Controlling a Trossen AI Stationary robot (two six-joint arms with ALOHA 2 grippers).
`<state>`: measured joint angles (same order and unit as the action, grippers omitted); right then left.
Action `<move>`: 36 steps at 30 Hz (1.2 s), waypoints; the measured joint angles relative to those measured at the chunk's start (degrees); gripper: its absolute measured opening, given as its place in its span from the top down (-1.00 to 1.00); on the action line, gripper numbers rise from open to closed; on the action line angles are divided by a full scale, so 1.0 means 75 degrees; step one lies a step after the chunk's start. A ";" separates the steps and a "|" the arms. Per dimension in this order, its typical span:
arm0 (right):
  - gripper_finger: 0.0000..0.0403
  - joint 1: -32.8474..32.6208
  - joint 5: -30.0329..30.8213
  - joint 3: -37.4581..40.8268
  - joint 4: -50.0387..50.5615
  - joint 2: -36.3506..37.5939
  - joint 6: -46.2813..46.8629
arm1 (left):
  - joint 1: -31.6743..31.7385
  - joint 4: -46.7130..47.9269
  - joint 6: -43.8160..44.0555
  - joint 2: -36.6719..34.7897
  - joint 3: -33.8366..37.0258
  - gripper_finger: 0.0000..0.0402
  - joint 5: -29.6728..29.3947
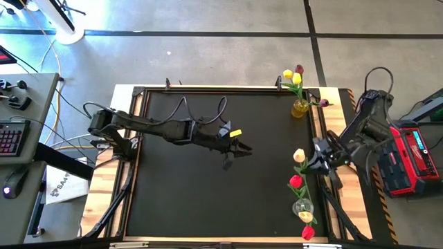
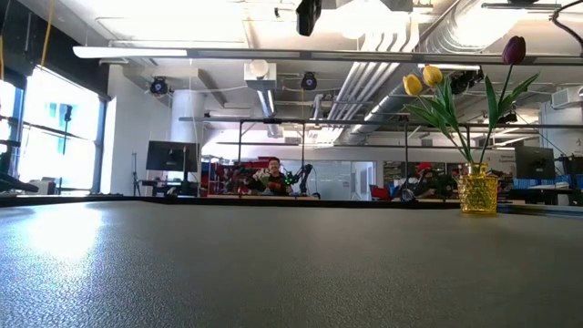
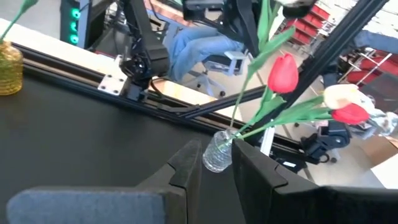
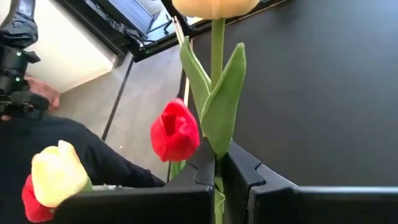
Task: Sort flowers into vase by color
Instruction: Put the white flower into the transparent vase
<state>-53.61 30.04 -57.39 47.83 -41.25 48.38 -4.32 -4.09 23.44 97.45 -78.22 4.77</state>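
My right gripper [image 4: 219, 177] is at the table's right edge [image 1: 315, 160], shut on a cream-white tulip [image 1: 299, 155] whose head [image 4: 214, 6] points toward the table's middle. Just nearer stands a clear glass vase [image 1: 302, 206] with stems of two red tulips [image 1: 295, 181] [image 1: 308, 232] and a cream one [image 1: 305, 216] stuck in it. A yellow vase [image 1: 300, 107] at the far right holds yellow tulips [image 2: 421, 80] and a maroon one [image 2: 515, 49]. My left gripper [image 1: 239, 149] hovers open over the table's middle, facing the clear vase [image 3: 217, 152]. My right gripper pinches the cream tulip's green stem [image 4: 217, 163] between its two fingers, just below the leaves [image 4: 224, 106]. It comes in from the table's right side. The head and leaves stick out beyond the fingertips; the fingers hide the stem's lower end.
A black mat [image 1: 208, 194] covers the table inside a dark frame with a wooden rim [image 1: 228, 88]. A second maroon tulip head [image 1: 323, 102] shows beside the yellow vase. A person sits in the room beyond the far edge [image 2: 273, 175]. Cables trail along the left arm [image 1: 187, 111].
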 joint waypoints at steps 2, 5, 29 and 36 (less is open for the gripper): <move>1.00 -0.0261 0.0280 0.0177 -0.0197 0.0000 0.0138 | 0.0033 0.0002 -0.0002 0.0000 0.0000 0.63 -0.0031; 1.00 -0.0689 0.0726 0.0456 -0.0611 -0.0007 0.0273 | 0.0108 -0.0001 -0.0006 0.0000 0.0000 0.63 -0.0031; 1.00 -0.1827 0.2148 0.0765 -0.0869 -0.0181 0.0099 | 0.0330 -0.0006 0.0015 0.0000 0.0000 0.63 0.0004; 1.00 -0.1827 0.2026 0.0765 -0.1101 -0.0099 -0.0101 | 0.0330 -0.0006 0.0065 0.0003 0.0000 0.63 0.0004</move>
<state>-67.31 45.23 -51.66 39.57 -42.00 47.63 -1.85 -4.14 23.92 97.47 -78.22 4.80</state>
